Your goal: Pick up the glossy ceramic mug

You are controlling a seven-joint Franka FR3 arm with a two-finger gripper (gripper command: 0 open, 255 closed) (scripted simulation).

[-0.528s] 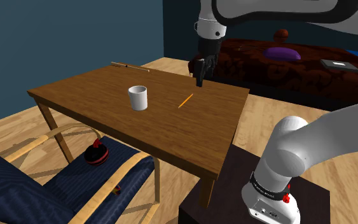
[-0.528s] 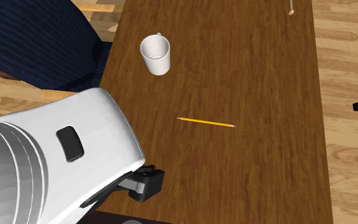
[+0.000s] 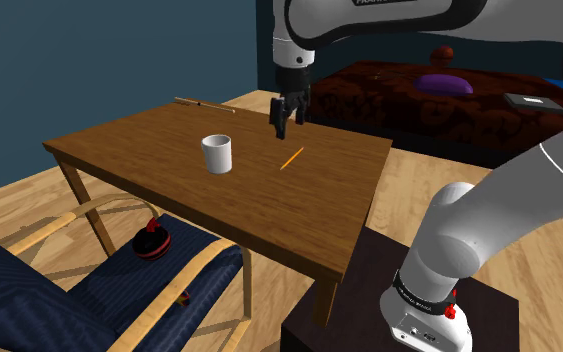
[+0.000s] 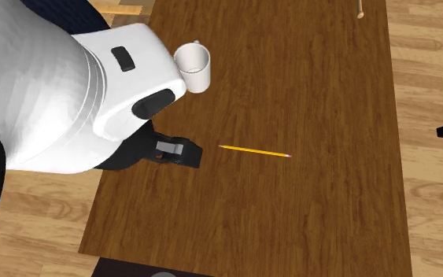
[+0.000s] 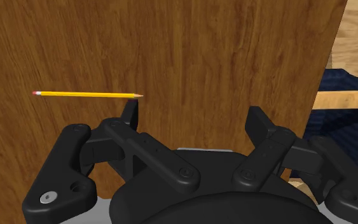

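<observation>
Claw [image 5: 194,119] spread above table [image 5: 203,44] — pencil [image 5: 87,95] beside; shoulder view adds mug [image 3: 217,154].

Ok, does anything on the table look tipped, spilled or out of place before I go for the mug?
Nothing stands out. The white mug stands upright on the wooden table, the yellow pencil lies flat apart from it, and a thin stick rests near one edge. The open fingers hold nothing.

One mug [image 3: 216,154]; one pencil [image 3: 291,158]; one table [image 3: 139,140] (wooden); one armchair [image 3: 39,290]
</observation>
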